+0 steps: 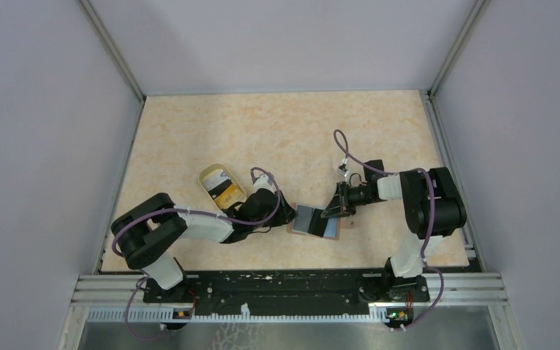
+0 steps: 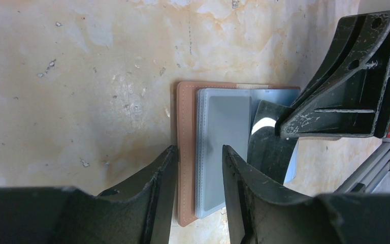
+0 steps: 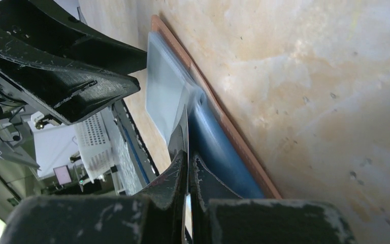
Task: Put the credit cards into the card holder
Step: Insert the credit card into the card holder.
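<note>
Currently cup w/ cards inside; card holder lies open.

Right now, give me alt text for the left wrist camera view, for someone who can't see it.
An open card holder lies flat on the beige table while the right gripper, at right, holds a dark credit card with its end over the holder's light blue inside. The left gripper, open, straddles the holder's brown edge.

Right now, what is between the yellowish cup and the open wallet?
The left arm's gripper lies between the cup and card holder, seen in the top view.
</note>
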{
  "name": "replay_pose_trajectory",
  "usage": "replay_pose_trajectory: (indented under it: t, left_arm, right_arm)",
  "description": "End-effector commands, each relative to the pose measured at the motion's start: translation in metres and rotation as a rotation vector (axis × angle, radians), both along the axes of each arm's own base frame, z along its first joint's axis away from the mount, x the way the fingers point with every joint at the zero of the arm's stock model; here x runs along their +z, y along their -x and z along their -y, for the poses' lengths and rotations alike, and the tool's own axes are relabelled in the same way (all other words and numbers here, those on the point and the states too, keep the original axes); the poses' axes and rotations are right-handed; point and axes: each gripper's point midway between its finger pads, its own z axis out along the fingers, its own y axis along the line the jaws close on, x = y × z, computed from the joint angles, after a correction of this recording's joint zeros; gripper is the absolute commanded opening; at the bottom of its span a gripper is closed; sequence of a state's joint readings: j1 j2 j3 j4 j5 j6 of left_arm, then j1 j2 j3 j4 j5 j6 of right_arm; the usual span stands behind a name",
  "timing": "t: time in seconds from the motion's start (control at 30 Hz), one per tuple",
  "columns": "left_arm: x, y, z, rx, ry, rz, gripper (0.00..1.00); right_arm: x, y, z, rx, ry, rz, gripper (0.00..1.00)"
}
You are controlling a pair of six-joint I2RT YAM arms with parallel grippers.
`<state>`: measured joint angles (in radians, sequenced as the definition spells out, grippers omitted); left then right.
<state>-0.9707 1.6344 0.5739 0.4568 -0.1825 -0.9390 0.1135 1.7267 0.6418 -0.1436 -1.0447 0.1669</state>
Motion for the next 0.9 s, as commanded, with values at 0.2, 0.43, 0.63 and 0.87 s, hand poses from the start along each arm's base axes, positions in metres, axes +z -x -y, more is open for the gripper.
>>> replay_pose_trajectory:
  t: [0.2, 0.43, 0.63, 0.87]
  left_arm:
    - [-0.043, 0.02, -0.019, -0.031, -0.142, -0.093, 0.44]
    - [-0.042, 0.019, -0.019, -0.031, -0.14, -0.091, 0.44]
    - [-0.042, 0.019, -0.019, -0.033, -0.14, -0.089, 0.44]
    - [-0.042, 0.02, -0.018, -0.04, -0.137, -0.09, 0.44]
  right_arm:
    - [-0.004, -0.011, -0.007, 0.011, 0.035, 0.012, 0.0]
    - [-0.009, -0.011, -0.006, -0.01, 0.051, -0.022, 0.0]
    - [-0.015, -0.011, -0.002, -0.042, 0.094, -0.06, 0.0]
    - [-0.018, -0.013, -0.004, -0.054, 0.104, -0.094, 0.0]
